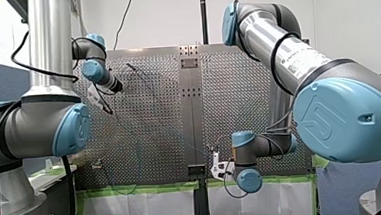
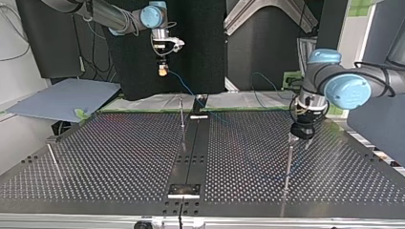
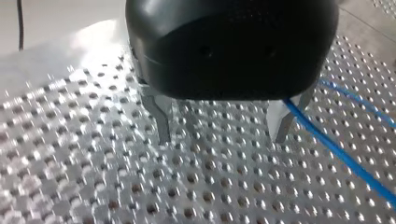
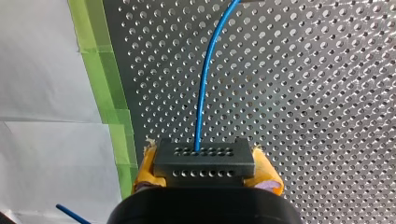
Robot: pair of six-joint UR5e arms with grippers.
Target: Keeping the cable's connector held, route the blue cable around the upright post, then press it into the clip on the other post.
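Observation:
My right gripper has its yellow pads shut on the black connector block. The blue cable leaves the block and curves ahead over the perforated table. In the top view this gripper hangs high above the table's far edge. The cable slopes down from it past the thin middle post. My left gripper hovers low over the plate with its metal fingers open and nothing between them. The cable runs just outside one finger. In the top view it stands beside the right-hand post.
A third thin post leans at the top view's left. A black centre strip with a bracket divides the table. Green tape marks the table's edge by my right gripper, and white sheeting lies beyond it.

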